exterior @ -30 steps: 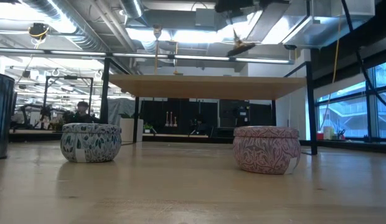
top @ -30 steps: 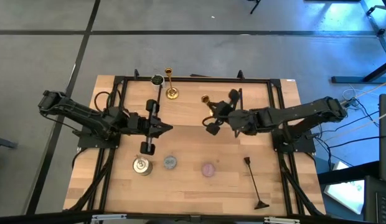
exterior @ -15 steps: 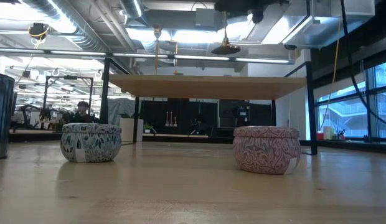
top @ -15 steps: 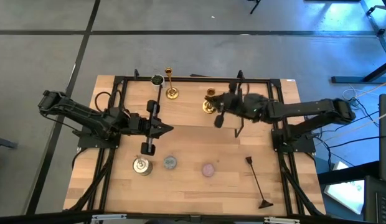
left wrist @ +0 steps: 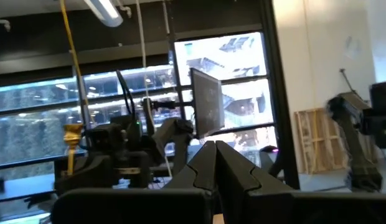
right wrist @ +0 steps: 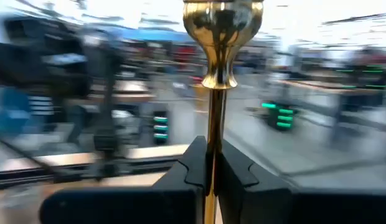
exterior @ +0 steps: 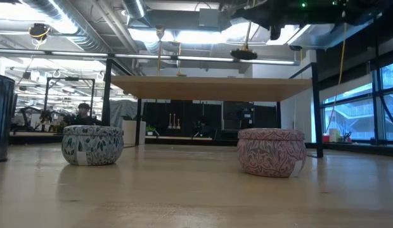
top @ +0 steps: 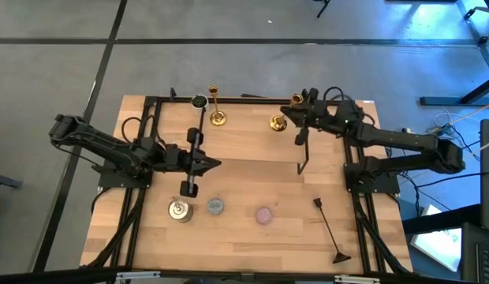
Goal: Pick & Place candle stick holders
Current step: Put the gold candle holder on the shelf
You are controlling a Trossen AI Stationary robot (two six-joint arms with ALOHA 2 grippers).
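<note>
So the right pincer (top: 295, 120) has been swung from the middle of the surface (top: 244, 237) out toward the far edge, and the gold candle stick holder (top: 279, 122) has been carried along with it (a second ago it was hanging well short of there). The stem is clamped between the two dark fingers (right wrist: 196, 163), which is seen clearly in the right wrist view, where the small cup top (right wrist: 223, 18) stands straight up above them. In the low view the flared base (exterior: 244, 54) is seen hanging high above the surface, not touching anything.

The second candle stick holder (top: 217, 110) is stood upright near the far edge, toward the far left corner, just beside a small dark round thing (top: 199, 102). The two holders are kept well apart.

The left pincer (top: 210, 164) is parked over the left half of the surface, fingers (left wrist: 208, 165) pressed together on nothing, pointed toward the middle.

Along the near edge a squat silver tin (top: 179, 210) is sat toward the near left corner, a blue-grey candle (top: 216, 206) just beside it, and a pink candle (top: 264, 214) farther along toward the middle. A dark long-handled tool (top: 324, 229) is laid toward the near right corner (what it is exactly can't be told).
</note>
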